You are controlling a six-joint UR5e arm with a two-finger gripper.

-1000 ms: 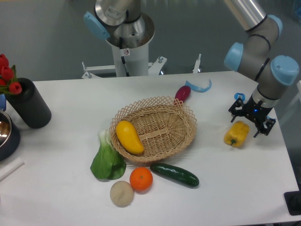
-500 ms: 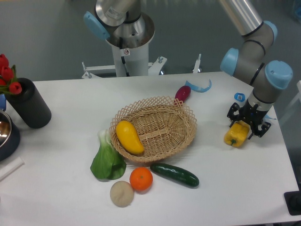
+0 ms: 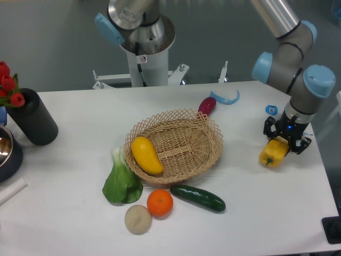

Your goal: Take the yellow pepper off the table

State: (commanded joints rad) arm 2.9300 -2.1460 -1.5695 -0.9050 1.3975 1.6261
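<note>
The yellow pepper [image 3: 273, 153] sat on the table [image 3: 80, 176] near its right edge, well apart from the wicker basket [image 3: 175, 143] in the middle, and the gripper [image 3: 287, 141] was right on top of it with the jaws down around the pepper's upper end. They looked closed in on the pepper, though from this angle I couldn't swear both sides were making firm contact. Whether it had left the table at all was hard to call — the bottom looked like it was touching or barely off. My take on doing this bit well: the pepper's glossy and lobed, so a grip near one end could let it swing or squirt out. I'd want the squeeze settled before any lift, then go straight up and slow, no sideways drift toward the edge. If it tilted in the jaws, better to set it down and re-grip closer to the middle — nothing nearby to bump into anyway.
</note>
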